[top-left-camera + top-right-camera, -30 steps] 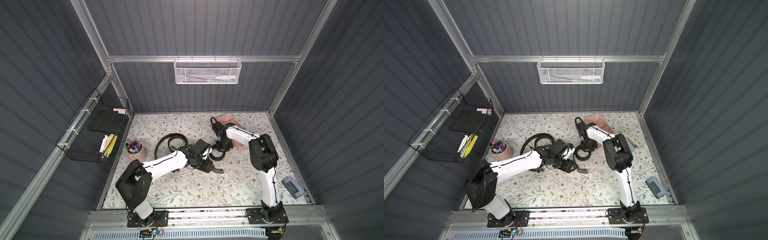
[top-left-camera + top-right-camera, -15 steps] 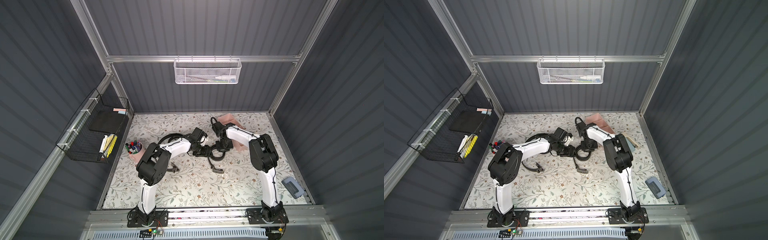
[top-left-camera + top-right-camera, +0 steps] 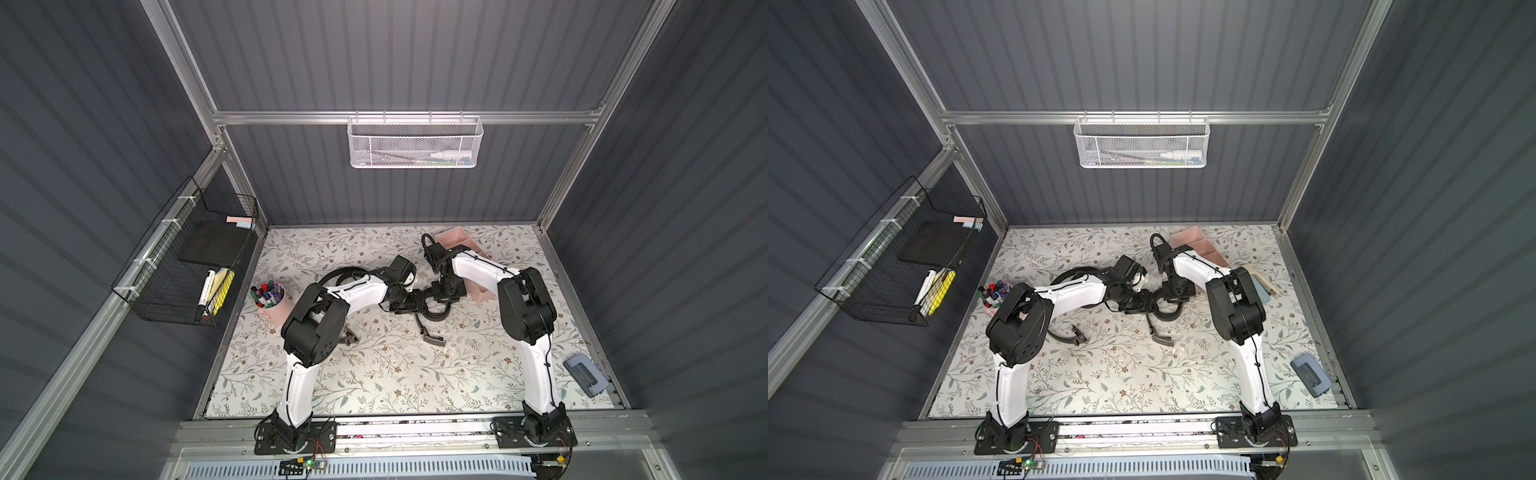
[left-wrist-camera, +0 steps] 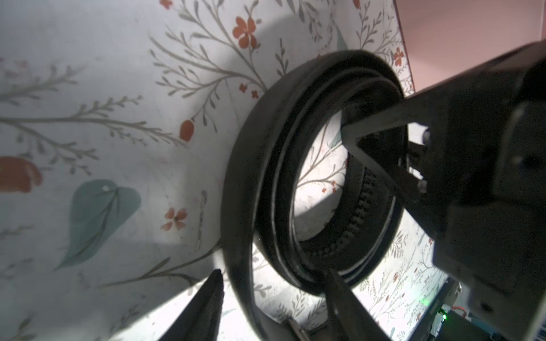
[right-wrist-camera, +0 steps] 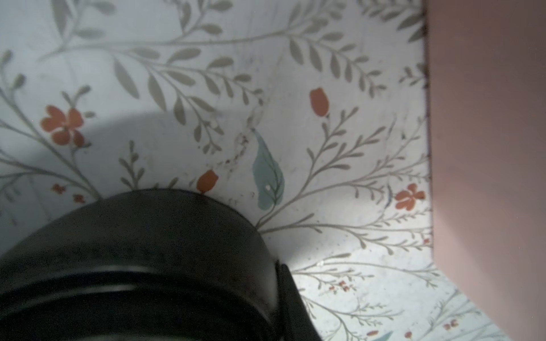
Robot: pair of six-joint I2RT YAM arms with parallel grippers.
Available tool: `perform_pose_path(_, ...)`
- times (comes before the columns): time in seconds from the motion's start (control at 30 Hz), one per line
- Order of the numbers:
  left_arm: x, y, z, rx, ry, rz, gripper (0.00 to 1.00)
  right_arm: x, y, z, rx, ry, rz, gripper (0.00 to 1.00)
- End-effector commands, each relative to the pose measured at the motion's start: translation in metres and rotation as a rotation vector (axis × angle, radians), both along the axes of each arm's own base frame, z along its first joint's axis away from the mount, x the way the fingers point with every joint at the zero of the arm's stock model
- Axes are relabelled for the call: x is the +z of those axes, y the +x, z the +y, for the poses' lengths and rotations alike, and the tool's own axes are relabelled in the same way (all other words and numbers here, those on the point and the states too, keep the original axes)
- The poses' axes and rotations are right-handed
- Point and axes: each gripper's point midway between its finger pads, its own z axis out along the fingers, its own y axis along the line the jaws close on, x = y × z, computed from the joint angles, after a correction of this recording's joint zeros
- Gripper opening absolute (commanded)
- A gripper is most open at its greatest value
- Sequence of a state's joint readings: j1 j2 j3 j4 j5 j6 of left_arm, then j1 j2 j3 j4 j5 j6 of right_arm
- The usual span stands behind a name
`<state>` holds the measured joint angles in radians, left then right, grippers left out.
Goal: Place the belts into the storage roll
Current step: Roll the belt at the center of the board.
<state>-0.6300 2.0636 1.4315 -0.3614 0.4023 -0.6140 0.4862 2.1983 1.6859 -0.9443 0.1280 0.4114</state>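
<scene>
The right gripper (image 3: 441, 300) pinches the coiled belt (image 4: 245, 177) on the table (image 3: 374, 374), likely steadying it, while the left gripper (image 4: 273, 273), jaws half open, straddles its wall. The pink tray (image 3: 459, 239) sits at one o'clock.

The tray (image 3: 455, 237) lies at the back right of the worktop (image 3: 374, 382), slanting from the back wall toward the right edge. The coiled belt (image 3: 435, 318) lies flat near the middle, left of the tray's nearer end and apart from it. Its buckle end (image 3: 432, 337) trails toward the front.

The left end effector (image 3: 422, 301) meets the coiled belt from the left, with one finger (image 4: 206, 310) outside its wall and the other (image 4: 345, 298) inside. The right end effector (image 3: 440, 299) meets it from behind.

The loose belt (image 3: 1073, 272) lies left of the coiled belt, partly under the left arm (image 3: 357, 291). The cup (image 3: 274, 309) stands at the left edge. A small device (image 3: 585, 374) lies at the front right edge, well apart. One basket (image 3: 415, 141) hangs on the back wall, another (image 3: 183, 266) on the left wall.
</scene>
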Motion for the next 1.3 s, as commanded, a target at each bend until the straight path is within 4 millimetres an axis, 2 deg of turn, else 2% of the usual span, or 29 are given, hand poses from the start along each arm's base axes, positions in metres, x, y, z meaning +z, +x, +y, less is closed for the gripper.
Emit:
perform_pose_path(0.0,-0.009,-0.006,-0.014,0.049,0.032,0.011,0.57,-0.027,-0.009,0.005,-0.019,0.006,0.051,0.04)
perform_pose_path(0.13,-0.008,-0.020,-0.020,0.044,0.037,0.036,0.56,-0.026,-0.007,0.004,-0.009,0.004,0.044,0.04)
perform_pose_path(0.23,-0.010,-0.033,-0.011,0.039,0.060,0.077,0.56,-0.026,-0.008,0.004,-0.007,0.006,0.044,0.04)
perform_pose_path(0.4,0.000,-0.014,0.012,0.060,0.093,0.043,0.57,-0.027,-0.007,0.005,-0.001,0.012,0.041,0.04)
perform_pose_path(0.53,0.012,0.007,0.014,0.023,0.105,0.007,0.57,-0.028,-0.008,0.004,0.003,0.013,0.044,0.04)
perform_pose_path(0.67,0.016,0.025,0.018,0.009,0.114,-0.001,0.58,-0.029,-0.006,0.002,0.003,0.012,0.044,0.04)
perform_pose_path(0.77,0.010,0.034,0.020,-0.011,0.127,0.005,0.58,-0.030,-0.007,0.001,0.003,0.012,0.049,0.04)
perform_pose_path(0.97,-0.003,0.047,0.009,-0.064,0.127,0.012,0.58,-0.034,-0.008,-0.003,-0.003,0.010,0.058,0.04)
perform_pose_path(1.07,-0.009,0.046,0.002,-0.078,0.099,0.037,0.58,-0.037,-0.010,-0.005,-0.005,0.009,0.066,0.04)
perform_pose_path(1.27,-0.020,0.050,0.004,-0.070,0.125,0.040,0.58,-0.038,-0.008,-0.006,-0.008,0.014,0.066,0.04)
